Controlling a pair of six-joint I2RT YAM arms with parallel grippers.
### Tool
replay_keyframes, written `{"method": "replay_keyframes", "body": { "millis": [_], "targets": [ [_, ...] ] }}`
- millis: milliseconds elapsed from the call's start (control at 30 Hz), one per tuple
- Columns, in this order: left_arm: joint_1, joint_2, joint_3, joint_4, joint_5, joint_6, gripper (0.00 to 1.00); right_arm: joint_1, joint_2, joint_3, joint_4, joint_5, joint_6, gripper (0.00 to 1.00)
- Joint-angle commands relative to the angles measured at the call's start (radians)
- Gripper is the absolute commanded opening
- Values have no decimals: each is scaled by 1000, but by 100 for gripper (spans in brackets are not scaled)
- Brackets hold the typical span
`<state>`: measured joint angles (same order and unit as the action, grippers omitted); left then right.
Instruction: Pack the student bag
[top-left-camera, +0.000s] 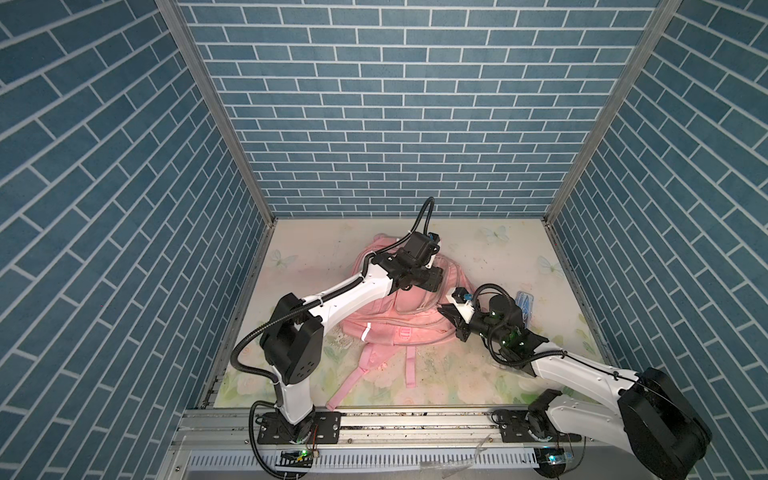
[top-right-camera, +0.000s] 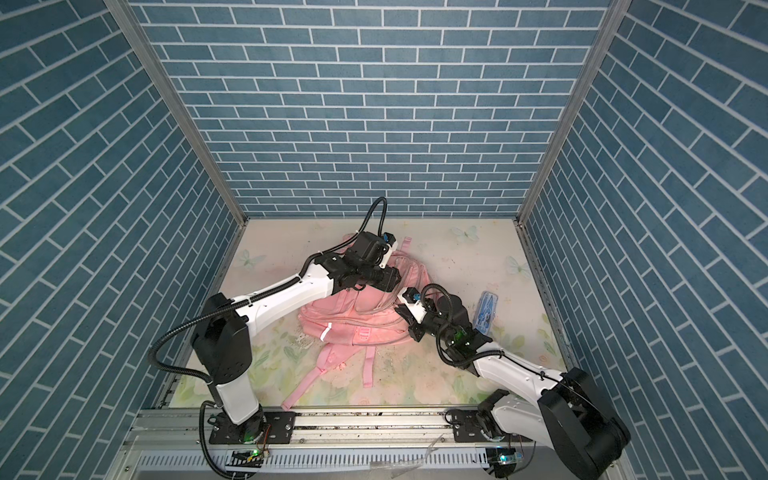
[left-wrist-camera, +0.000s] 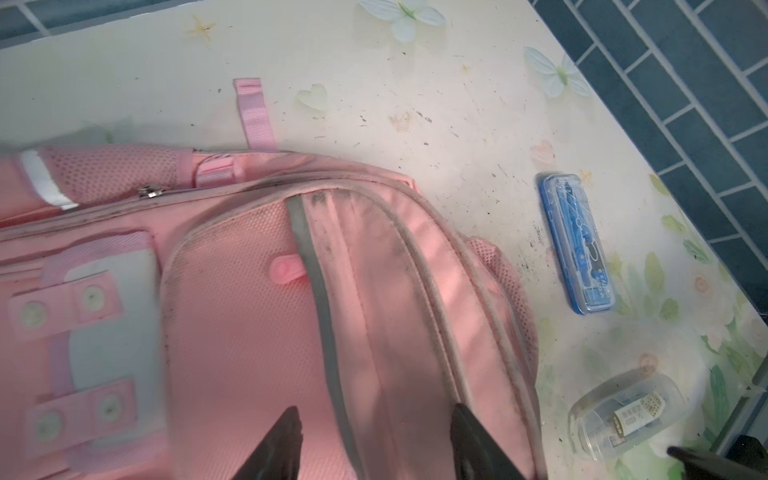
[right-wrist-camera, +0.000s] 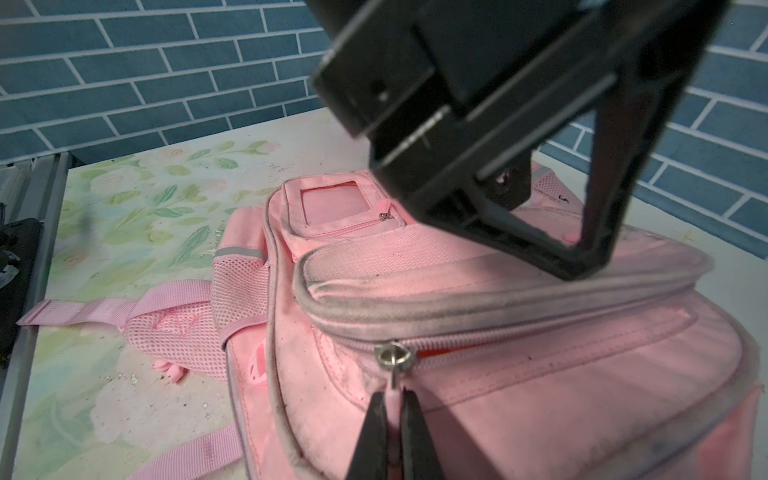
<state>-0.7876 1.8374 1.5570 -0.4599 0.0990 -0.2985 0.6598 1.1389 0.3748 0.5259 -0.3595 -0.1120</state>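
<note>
R gripper (right-wrist-camera: 392, 401) clamped on zip pull (right-wrist-camera: 394, 388) of student bag (top-left-camera: 395, 316), which is laid at centre of bench (top-left-camera: 478, 257). L gripper (left-wrist-camera: 374, 409) spread open over bag front. By right edge, blue case (left-wrist-camera: 575, 245) & clear tub (left-wrist-camera: 627, 415) not yet packed; task judged early stage.

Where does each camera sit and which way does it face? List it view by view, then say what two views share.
Both top views: high above the front rail, looking down toward the back wall; left arm, right arm and the student bag show.
Left wrist: above the bag, looking down past the open left gripper toward a blue compass case.
Right wrist: low, facing across the bag; the right gripper pinches a zipper pull.
Shared: both wrist views show the left gripper over the bag.
</note>
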Motion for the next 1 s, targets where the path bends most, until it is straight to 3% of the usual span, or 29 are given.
{"method": "replay_keyframes", "body": {
  "millis": [0, 300, 500, 567, 733, 767, 967],
  "targets": [
    [-12, 27, 65, -46, 24, 0, 59, 18, -22, -13, 101, -1, -49, 0],
    [-16, 37, 62, -40, 30, -16, 60, 20, -21, -28, 112, 19, -51, 0],
    [-35, 144, 146, -162, -80, -13, 57, 20, -21, -16, 91, 34, -54, 0],
    [-38, 175, 166, -171, -70, -19, 50, 20, -20, -10, 70, 40, -52, 0],
    [-34, 185, 198, -135, -58, -44, 4, 28, -43, -16, 40, 63, -42, 0],
    [-30, 182, 204, -128, -58, -52, 0, 32, -46, -15, 31, 65, -40, 0],
    [-6, 156, 232, -62, -43, -109, 0, 83, -18, 5, -35, 48, -25, 0]
  ]
}}
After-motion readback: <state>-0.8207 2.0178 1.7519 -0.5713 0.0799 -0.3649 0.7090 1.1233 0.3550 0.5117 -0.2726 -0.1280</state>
